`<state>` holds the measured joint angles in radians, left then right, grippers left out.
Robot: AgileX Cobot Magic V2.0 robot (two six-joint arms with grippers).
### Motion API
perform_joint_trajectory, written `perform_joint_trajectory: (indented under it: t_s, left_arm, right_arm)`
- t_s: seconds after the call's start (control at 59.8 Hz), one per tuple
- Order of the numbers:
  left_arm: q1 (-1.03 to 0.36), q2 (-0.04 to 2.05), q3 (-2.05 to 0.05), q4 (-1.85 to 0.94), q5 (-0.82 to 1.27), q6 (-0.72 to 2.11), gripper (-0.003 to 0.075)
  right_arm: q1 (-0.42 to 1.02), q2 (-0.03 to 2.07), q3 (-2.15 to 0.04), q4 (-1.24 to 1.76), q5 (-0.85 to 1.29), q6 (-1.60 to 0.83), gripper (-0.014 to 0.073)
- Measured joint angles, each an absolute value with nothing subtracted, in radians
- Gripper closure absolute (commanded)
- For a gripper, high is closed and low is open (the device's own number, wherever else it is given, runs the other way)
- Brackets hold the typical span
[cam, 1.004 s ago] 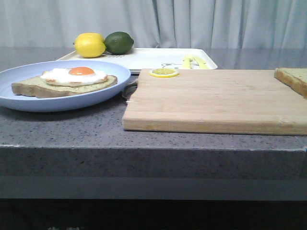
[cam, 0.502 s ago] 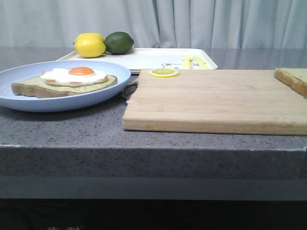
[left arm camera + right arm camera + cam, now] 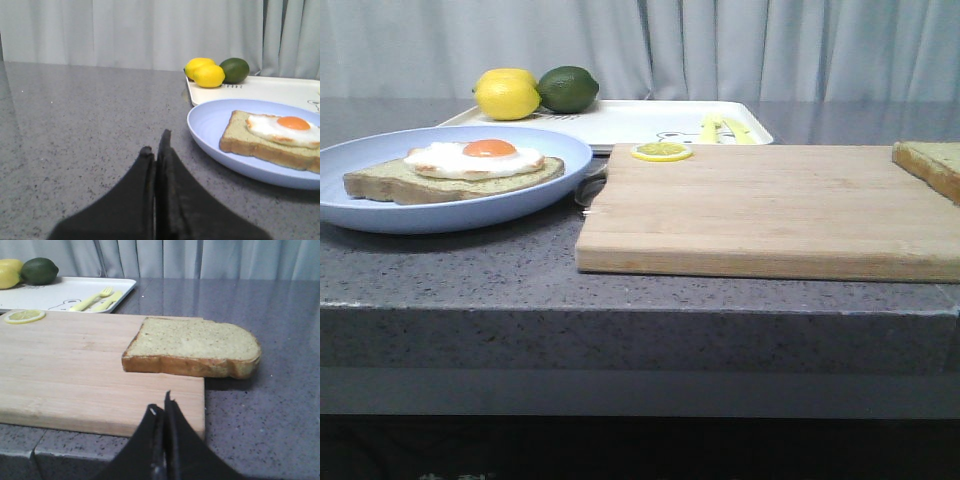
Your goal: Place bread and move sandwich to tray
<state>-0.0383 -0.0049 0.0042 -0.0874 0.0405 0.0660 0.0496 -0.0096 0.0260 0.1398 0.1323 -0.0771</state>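
While both arms are hanging low over the speckled grey stone counter (image 3: 470, 270), the left black gripper (image 3: 156, 145) is showing its fingers pressed together, and the right black gripper (image 3: 163, 406) is likewise closed on nothing. The thick square toast slice (image 3: 192, 346), pale greenish-tan with a darker crust, is lying flat on the right end of the light wooden cutting board (image 3: 770, 210), overhanging its right edge, its long axis running left to right. At the left, the egg-topped sandwich (image 3: 455, 168) is resting on the round light-blue plate (image 3: 565, 150). Farther back, the flat white rectangular tray (image 3: 630, 120) is carrying a yellow lemon (image 3: 506, 95) and a green avocado (image 3: 568, 88).
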Motion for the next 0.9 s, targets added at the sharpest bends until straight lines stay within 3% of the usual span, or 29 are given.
perform_joint_trajectory:
  t_s: [0.201, 0.318, 0.485, 0.753, 0.837, 0.904]
  left_arm:
    - [-0.038, -0.005, -0.095, -0.145, -0.033, 0.066, 0.0739]
    - [-0.038, 0.011, -0.255, -0.118, 0.050, 0.066, 0.0739]
    - [-0.038, 0.197, -0.413, -0.097, 0.223, 0.066, 0.0739]
    - [-0.038, 0.417, -0.463, -0.094, 0.243, 0.066, 0.0737]
    - [-0.038, 0.420, -0.465, -0.094, 0.226, 0.066, 0.0695]
    - [-0.038, 0.420, -0.465, -0.094, 0.216, 0.066, 0.0588]
  right_arm:
    - [0.050, -0.010, -0.106, 0.145, 0.194, -0.077, 0.0654]
    - [0.050, 0.007, -0.289, 0.146, 0.260, -0.077, 0.0655]
    - [0.050, 0.173, -0.501, 0.146, 0.381, -0.077, 0.0655]
    - [0.050, 0.418, -0.591, 0.146, 0.417, -0.077, 0.0650]
    - [0.050, 0.438, -0.591, 0.146, 0.417, -0.077, 0.0584]
    - [0.050, 0.439, -0.591, 0.146, 0.417, -0.077, 0.0452]
